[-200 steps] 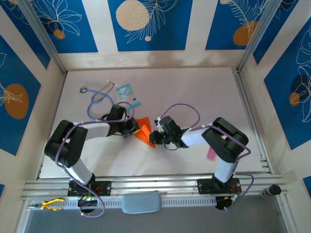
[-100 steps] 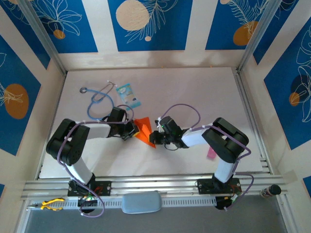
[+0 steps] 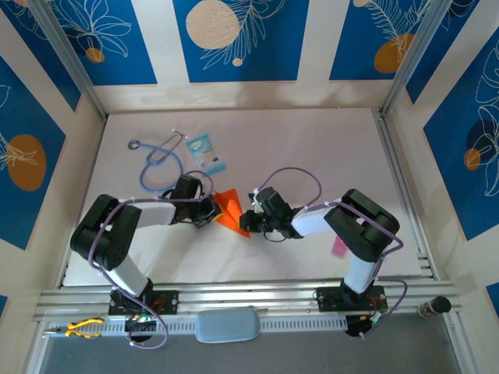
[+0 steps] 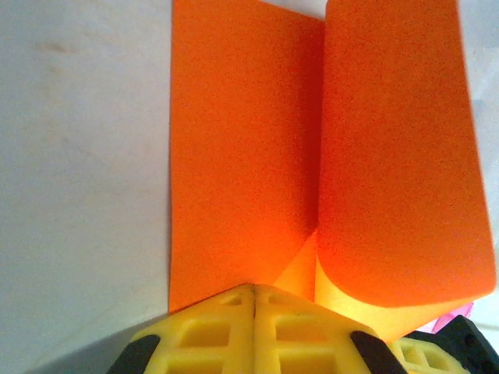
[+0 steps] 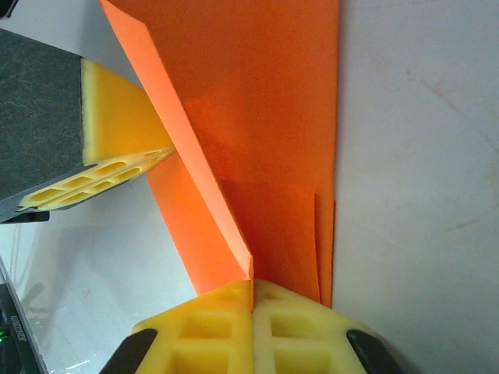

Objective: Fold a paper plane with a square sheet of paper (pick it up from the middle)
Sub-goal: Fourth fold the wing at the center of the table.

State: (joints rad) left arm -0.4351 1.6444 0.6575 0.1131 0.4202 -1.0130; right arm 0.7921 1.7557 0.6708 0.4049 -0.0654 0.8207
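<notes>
The square sheet of paper (image 3: pixel 231 207) is bright orange, folded into layers, and lies mid-table between both grippers. My right gripper (image 3: pixel 246 220) is shut on its near-right end; in the right wrist view a raised crease of the paper (image 5: pixel 265 117) runs into the seam of the right gripper (image 5: pixel 252 284). My left gripper (image 3: pixel 214 209) is shut at the sheet's left edge. The left wrist view has the left gripper (image 4: pixel 255 290) over the paper (image 4: pixel 242 156), whose right flap curls up. The left gripper's fingers (image 5: pixel 117 167) touch the raised flap. A paper plane is taking shape from the sheet.
A blue stethoscope (image 3: pixel 156 160) and a light-blue packet (image 3: pixel 205 152) lie at the back left. A small pink strip (image 3: pixel 339 245) sits by the right arm. Yellow pliers (image 3: pixel 82 327) rest on the front rail. Patterned walls close in three sides of the table.
The left arm has shifted a little, its gripper edging along the sheet's left edge. The paper and the right arm stay where they were.
</notes>
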